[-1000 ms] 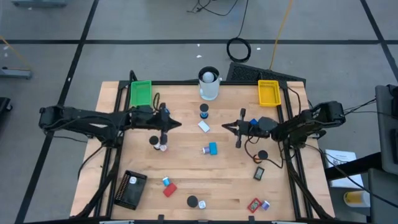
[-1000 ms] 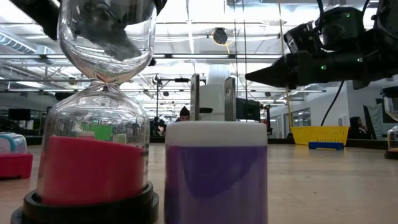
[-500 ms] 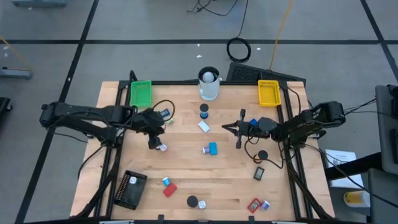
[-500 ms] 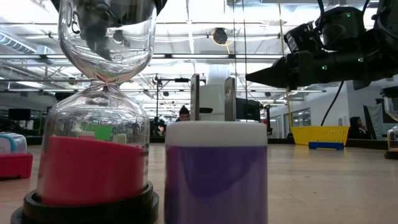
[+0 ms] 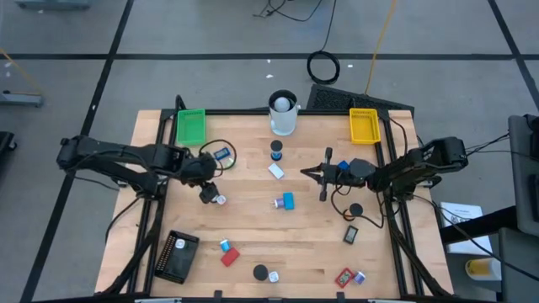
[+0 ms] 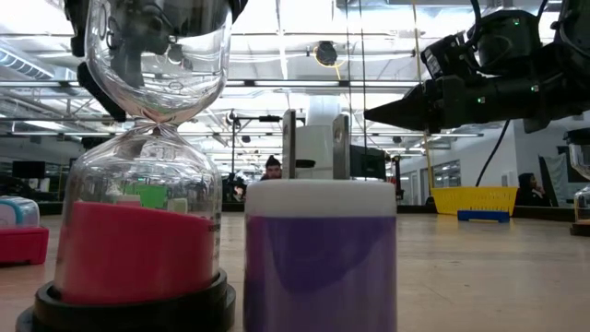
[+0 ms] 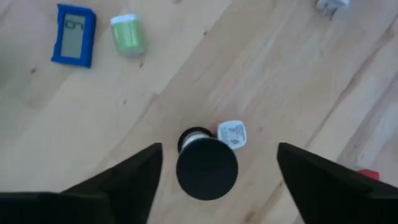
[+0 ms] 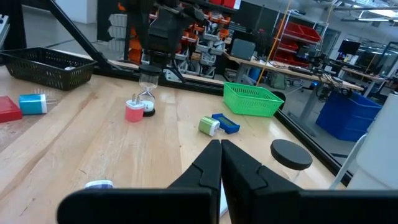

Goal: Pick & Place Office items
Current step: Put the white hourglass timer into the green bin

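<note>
1. We see the left pincer (image 5: 205,174) over the left-middle of the desk (image 5: 253,227), fingers spread wide, holding nothing.
2. In the left wrist view its two dark fingers (image 7: 134,177) stand apart on either side of the black-capped hourglass (image 7: 206,163); we can't see either finger touching it.
3. A small white plug piece (image 7: 232,134) sits just beside the hourglass; in the low view another hourglass (image 6: 146,166) stands upright with pink sand in the lower bulb.
4. Near them on the desk: a blue timer (image 7: 75,35) and a green plug (image 7: 127,34), close to the green tray (image 5: 190,127).
5. The right pincer (image 5: 308,172) hangs right of desk centre, fingers pressed together, nothing in them; the right wrist view shows the same closed tips (image 8: 219,155).
6. The other office items lie scattered: a blue block (image 5: 288,201) mid-desk, a red block (image 5: 229,257) and a black cap (image 5: 261,273) toward the near edge.
7. The black tray (image 5: 176,256) is at the near left corner, the yellow tray (image 5: 364,126) at the far right, and the white cup (image 5: 284,114) at the far middle.
</note>
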Controlling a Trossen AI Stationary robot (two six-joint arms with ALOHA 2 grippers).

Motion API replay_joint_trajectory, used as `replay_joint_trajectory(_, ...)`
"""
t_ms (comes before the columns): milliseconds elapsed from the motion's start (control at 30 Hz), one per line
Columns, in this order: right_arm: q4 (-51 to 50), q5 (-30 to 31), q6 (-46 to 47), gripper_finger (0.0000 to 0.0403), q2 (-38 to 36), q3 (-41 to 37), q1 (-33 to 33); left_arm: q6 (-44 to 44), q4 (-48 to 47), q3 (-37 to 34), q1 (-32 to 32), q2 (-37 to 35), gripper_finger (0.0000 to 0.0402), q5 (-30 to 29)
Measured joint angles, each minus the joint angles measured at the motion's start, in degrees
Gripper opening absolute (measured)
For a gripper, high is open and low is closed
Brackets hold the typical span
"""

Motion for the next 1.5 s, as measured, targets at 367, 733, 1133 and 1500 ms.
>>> replay_joint_trajectory(367,0.0,0.0,-0.1,0.0000,0.0,0.0,0.0,-0.4,-2.1,0.0,-1.8,9.5,0.0381,2.2)
replay_joint_trajectory(733,-0.4,0.0,0.0,0.0000,0.0,0.0,0.0,0.2,-3.7,0.0,-1.8,10.2,0.0319,-1.1)
replay_joint_trajectory(1133,-0.4,0.0,-0.1,0.0000,0.0,0.0,0.0,0.6,1.6,-6.7,-1.8,10.2,0.0278,-1.0)
replay_joint_trajectory(1500,-0.4,0.0,-0.1,0.0000,0.0,0.0,0.0,1.9,4.4,-8.3,-1.8,10.0,0.0222,0.5)
